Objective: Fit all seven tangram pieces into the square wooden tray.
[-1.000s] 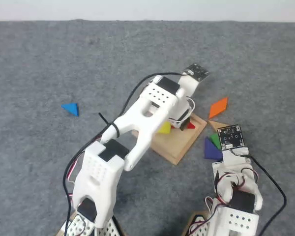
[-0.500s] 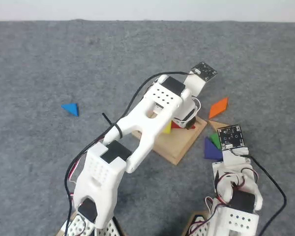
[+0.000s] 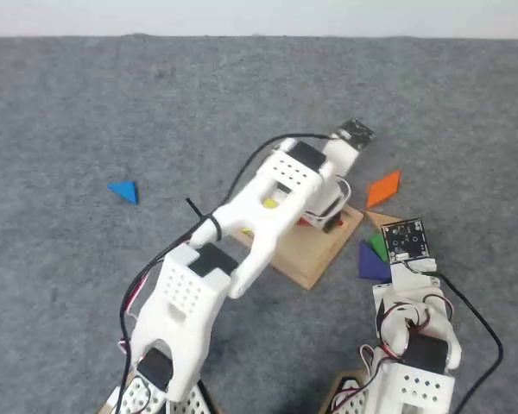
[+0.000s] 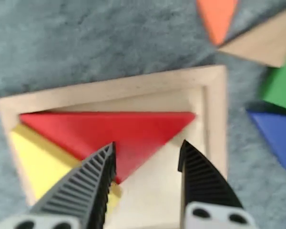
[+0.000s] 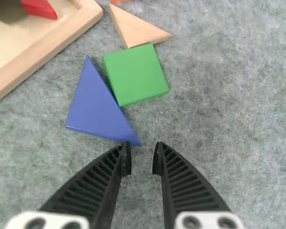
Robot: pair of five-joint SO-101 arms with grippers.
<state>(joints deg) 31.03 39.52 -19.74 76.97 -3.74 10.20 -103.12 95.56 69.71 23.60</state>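
The square wooden tray (image 3: 315,259) lies mid-table with a red triangle (image 4: 114,133) and a yellow piece (image 4: 38,162) inside it. My left gripper (image 4: 145,160) hovers open just above the red triangle, nothing between its fingers; in the high view the left gripper (image 3: 328,220) is over the tray's far corner. Right of the tray lie an orange parallelogram (image 3: 383,188), a wood-coloured triangle (image 3: 382,218), a green square (image 5: 135,73) and a dark blue triangle (image 5: 97,107). My right gripper (image 5: 141,156) is slightly open and empty, just short of the blue triangle's tip.
A small blue triangle (image 3: 123,191) lies alone on the grey carpet far left of the tray. The left arm (image 3: 259,216) stretches across the tray's near side. The right arm's base (image 3: 414,362) stands at the near right.
The left arm's wrist swung a little to the right over the tray, then settled back slightly. The right arm and the loose pieces have not moved.
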